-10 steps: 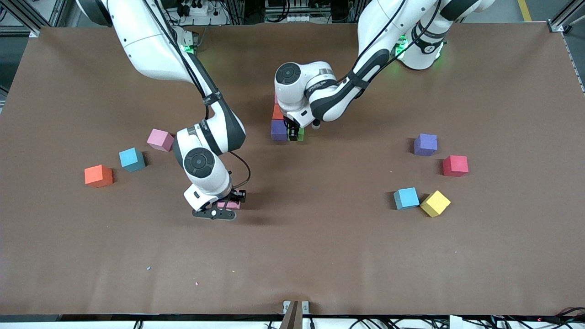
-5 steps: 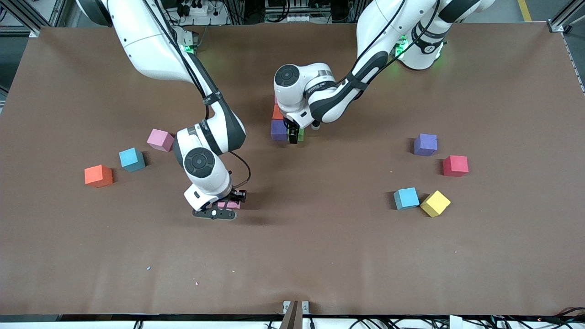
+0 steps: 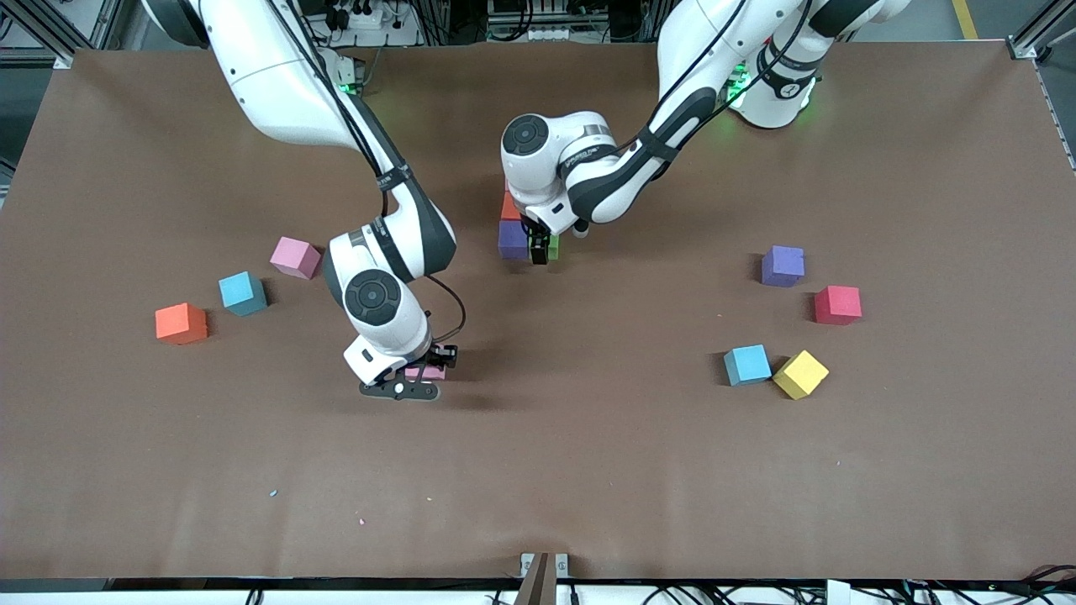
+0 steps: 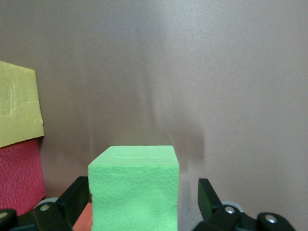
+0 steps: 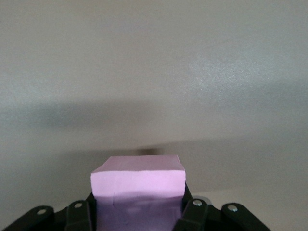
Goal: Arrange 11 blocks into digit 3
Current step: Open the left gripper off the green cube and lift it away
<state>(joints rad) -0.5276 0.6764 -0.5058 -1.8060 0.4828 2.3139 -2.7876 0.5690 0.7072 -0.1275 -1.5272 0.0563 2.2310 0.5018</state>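
My left gripper (image 3: 538, 249) stands open around a green block (image 3: 552, 245) that sits on the table beside a purple block (image 3: 511, 239) and an orange one (image 3: 509, 206). In the left wrist view the green block (image 4: 134, 187) lies between the spread fingers (image 4: 208, 192), with a gap on one side; a yellow block (image 4: 17, 108) and a red block (image 4: 19, 175) lie beside it. My right gripper (image 3: 422, 373) is shut on a pink block (image 5: 138, 185), low over the table's middle.
Loose blocks toward the right arm's end: pink (image 3: 294, 256), blue (image 3: 242, 292), orange (image 3: 181, 323). Toward the left arm's end lie purple (image 3: 783, 265), red (image 3: 837, 304), blue (image 3: 747, 365) and yellow (image 3: 800, 374) blocks. Brown table (image 3: 588, 470) stretches toward the front camera.
My left gripper has opened and let go of the green block. My right gripper has shifted slightly with the pink block still in it.
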